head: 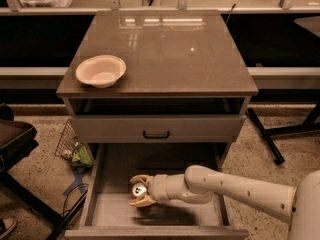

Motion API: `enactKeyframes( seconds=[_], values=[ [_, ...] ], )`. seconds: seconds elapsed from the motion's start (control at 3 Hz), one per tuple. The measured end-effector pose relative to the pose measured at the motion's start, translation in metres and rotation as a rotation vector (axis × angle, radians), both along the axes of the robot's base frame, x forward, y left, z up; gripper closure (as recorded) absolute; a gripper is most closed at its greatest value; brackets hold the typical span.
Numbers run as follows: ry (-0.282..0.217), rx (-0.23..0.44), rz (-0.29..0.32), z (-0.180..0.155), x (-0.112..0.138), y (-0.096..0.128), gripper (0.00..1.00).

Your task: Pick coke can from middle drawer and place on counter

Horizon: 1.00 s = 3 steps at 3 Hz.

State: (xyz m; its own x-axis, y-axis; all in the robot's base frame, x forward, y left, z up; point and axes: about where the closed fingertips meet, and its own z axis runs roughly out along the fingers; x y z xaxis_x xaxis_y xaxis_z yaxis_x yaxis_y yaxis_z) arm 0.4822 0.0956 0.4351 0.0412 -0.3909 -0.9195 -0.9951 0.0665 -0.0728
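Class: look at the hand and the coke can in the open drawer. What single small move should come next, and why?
Probably close the hand on the coke can. Its fingers sit spread on either side of the can, which rests in the middle drawer and is not yet lifted toward the counter.

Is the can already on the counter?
No, the can lies in the drawer, at the hand; the counter bears a bowl, no can.
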Motion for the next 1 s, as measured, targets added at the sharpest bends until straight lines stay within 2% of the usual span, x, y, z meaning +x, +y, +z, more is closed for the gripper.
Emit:
enactKeyframes(
  seconds=[0.33,0.67,1.0],
  values=[
    [0.000,0.000,0.000,0.0030,0.0000,0.0000,0.95],
    [0.000,0.000,0.000,0.0032,0.0000,0.0001,1.00],
    [0.000,0.000,0.000,0.0033,-0.0001,0.0001,1.00]
  ],
)
